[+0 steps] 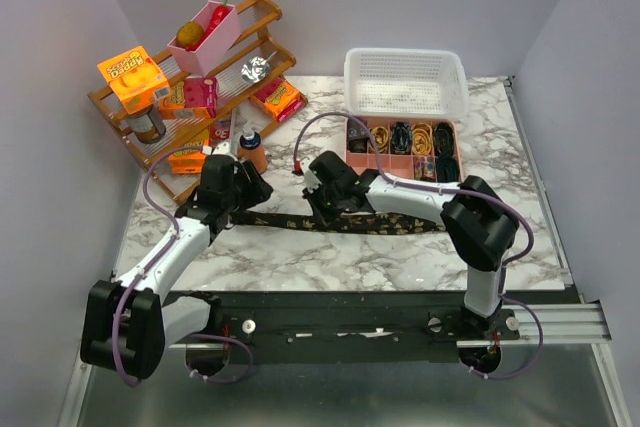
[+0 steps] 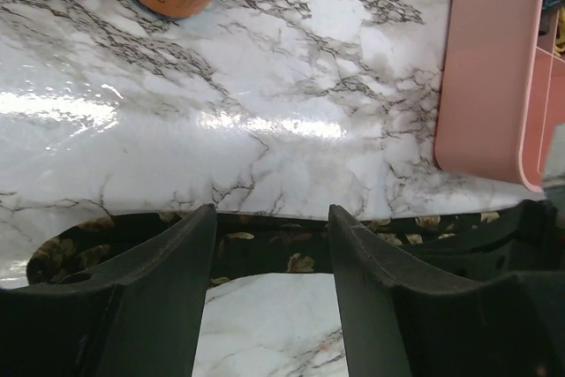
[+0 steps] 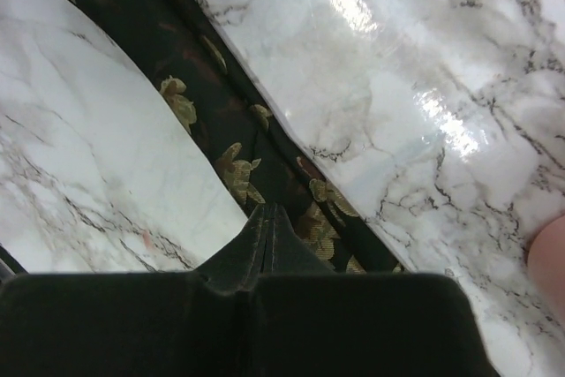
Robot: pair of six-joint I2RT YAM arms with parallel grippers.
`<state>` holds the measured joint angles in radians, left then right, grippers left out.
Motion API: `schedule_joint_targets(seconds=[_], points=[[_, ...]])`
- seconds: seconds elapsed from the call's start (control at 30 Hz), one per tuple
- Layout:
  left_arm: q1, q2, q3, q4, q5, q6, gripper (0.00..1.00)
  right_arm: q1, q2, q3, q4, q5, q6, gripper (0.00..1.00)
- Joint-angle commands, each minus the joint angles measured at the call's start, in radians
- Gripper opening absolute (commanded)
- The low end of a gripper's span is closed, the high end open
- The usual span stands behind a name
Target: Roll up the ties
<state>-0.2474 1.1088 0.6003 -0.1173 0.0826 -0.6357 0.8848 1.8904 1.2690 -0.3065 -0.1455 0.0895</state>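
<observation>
Top view: one tie lay flat and unrolled across the middle of the marble table, below the pink tray. The left gripper sat at the tie's left end. In the left wrist view its jaws stood wide, straddling the fabric at lower centre. The right gripper sat at mid-length. In the right wrist view its jaws were pressed together, tip over the tie; whether fabric was pinched could not be told.
</observation>
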Motion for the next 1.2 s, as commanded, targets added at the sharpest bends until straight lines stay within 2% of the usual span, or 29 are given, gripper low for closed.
schedule_joint_targets(seconds=[0.0,0.2,0.3,0.47,0.5,0.53,0.63,0.7,0.83,0.97,1.17], points=[[0.02,0.011,0.038,0.016,0.12,0.002,0.64,0.011,0.039,-0.017,-0.017,0.023,-0.007,0.01],[0.049,0.002,0.016,0.004,0.121,-0.001,0.63,0.008,0.105,0.01,-0.063,0.089,-0.01,0.01],[0.062,-0.001,0.004,-0.008,0.088,-0.002,0.59,0.009,0.128,0.01,-0.08,0.092,-0.014,0.01],[0.076,-0.033,0.022,-0.096,-0.032,-0.016,0.34,0.009,0.144,0.006,-0.098,0.093,-0.013,0.01],[0.076,-0.046,0.033,-0.141,-0.049,-0.013,0.28,0.009,0.151,0.009,-0.103,0.093,-0.01,0.01],[0.076,-0.049,0.045,-0.168,-0.067,-0.01,0.16,0.009,0.156,0.013,-0.108,0.086,-0.011,0.01],[0.076,-0.034,0.11,-0.294,-0.125,-0.005,0.0,0.008,0.167,0.021,-0.112,0.075,-0.007,0.01],[0.076,-0.006,0.157,-0.387,-0.153,-0.001,0.0,0.008,0.17,0.027,-0.117,0.075,-0.007,0.01],[0.076,0.02,0.194,-0.472,-0.234,0.017,0.0,0.009,0.174,0.032,-0.121,0.077,-0.01,0.01],[0.076,0.054,0.196,-0.49,-0.293,0.002,0.0,0.009,0.179,0.033,-0.123,0.067,-0.008,0.01],[0.073,0.124,0.182,-0.433,-0.354,-0.016,0.0,0.009,0.187,0.027,-0.128,0.058,-0.005,0.01]])
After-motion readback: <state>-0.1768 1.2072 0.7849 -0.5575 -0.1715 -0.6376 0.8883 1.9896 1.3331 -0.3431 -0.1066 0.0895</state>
